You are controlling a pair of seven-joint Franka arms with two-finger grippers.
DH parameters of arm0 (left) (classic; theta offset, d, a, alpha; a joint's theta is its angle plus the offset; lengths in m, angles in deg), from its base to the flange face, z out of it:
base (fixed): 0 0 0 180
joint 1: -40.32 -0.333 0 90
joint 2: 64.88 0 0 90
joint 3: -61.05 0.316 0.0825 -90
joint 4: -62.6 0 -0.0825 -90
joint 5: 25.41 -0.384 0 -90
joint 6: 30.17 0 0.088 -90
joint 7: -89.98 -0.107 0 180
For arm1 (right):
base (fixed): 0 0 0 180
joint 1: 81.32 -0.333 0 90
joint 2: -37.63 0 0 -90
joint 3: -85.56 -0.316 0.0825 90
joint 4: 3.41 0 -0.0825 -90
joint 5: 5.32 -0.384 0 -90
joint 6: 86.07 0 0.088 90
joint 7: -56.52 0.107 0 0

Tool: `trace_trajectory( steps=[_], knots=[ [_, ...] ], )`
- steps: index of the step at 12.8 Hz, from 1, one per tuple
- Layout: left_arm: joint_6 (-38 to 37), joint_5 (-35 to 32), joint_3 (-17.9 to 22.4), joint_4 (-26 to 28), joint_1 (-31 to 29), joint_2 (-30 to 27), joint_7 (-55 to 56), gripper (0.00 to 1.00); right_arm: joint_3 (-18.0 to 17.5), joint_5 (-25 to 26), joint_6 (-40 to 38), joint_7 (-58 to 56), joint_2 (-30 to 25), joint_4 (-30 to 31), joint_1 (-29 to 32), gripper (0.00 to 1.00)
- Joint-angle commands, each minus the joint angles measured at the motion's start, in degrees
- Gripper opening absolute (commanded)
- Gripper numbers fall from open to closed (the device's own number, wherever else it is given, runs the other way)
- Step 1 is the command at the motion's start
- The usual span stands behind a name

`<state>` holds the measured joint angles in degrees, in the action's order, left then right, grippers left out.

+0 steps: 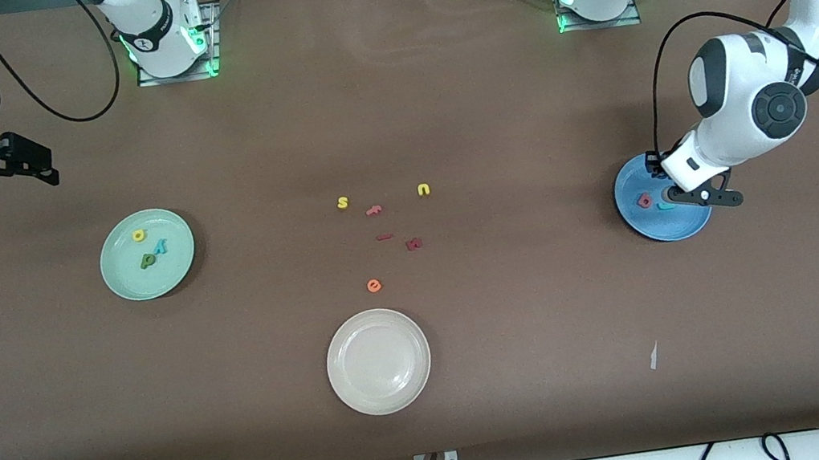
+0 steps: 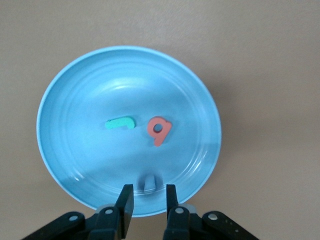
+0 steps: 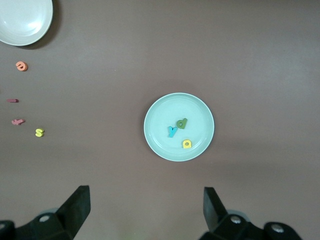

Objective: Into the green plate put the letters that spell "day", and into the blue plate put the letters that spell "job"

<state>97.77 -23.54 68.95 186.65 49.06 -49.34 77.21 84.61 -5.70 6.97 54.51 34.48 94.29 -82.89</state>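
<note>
The blue plate (image 1: 669, 230) (image 2: 90, 90) lies toward the left arm's end of the table. In it are a salmon-pink b (image 1: 645, 200) (image 2: 159, 130), a teal j (image 1: 664, 206) (image 2: 120, 123) and a small blue o (image 2: 149, 183) near the rim. My left gripper (image 1: 670, 193) (image 2: 149, 192) hovers low over that plate. Its fingers stand slightly apart, clear of the o. The green plate (image 1: 121, 285) (image 3: 155, 107) holds a yellow a (image 1: 139, 235) (image 3: 186, 144), a teal y (image 1: 160, 246) (image 3: 172, 131) and a dark green d (image 1: 148, 260) (image 3: 182, 122). My right gripper (image 1: 47, 166) (image 3: 146, 197) waits high up, wide open and empty.
A cream-white plate (image 1: 378, 361) sits nearest the front camera at mid-table. Loose letters lie in the middle: a yellow s (image 1: 343, 202), a yellow u (image 1: 424, 190), an orange e (image 1: 374, 285) and dark red pieces (image 1: 413, 244). A paper scrap (image 1: 652, 356) lies nearer the camera.
</note>
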Motion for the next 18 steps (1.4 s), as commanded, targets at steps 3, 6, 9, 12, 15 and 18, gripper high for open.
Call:
trace_trajectory(
  steps=[3,6,9,12,15,18],
  knots=[
    [0.6,-1.9,0.2,1.2,-0.1,-1.8,0.0,1.0,1.9,-1.2,1.3,-0.2,-0.3,0.0,0.0,1.0],
    [0.2,-1.6,0.1,1.3,-0.1,-2.8,0.2,1.0,2.5,-0.8,1.2,0.1,2.4,-3.7,-2.7,1.0],
    [0.0,-1.2,-0.3,0.6,-0.6,-8.6,-0.1,1.0,3.2,-0.9,-1.0,0.5,2.7,-3.8,-3.1,1.0],
    [-7.2,-1.8,-0.3,-4.1,-2.0,-15.1,-0.1,1.0,3.2,-1.1,-1.0,0.6,2.8,-3.8,-3.0,1.0],
    [-23.9,-2.0,-0.5,-15.9,-2.0,-16.9,0.0,1.0,3.3,-1.1,-0.6,0.5,2.8,-4.0,-3.0,1.0],
    [-36.6,-1.9,-0.4,-27.4,-2.1,-17.4,-0.1,1.0,4.3,-1.2,-1.0,0.6,2.8,-4.0,-2.8,1.0]
  ],
)
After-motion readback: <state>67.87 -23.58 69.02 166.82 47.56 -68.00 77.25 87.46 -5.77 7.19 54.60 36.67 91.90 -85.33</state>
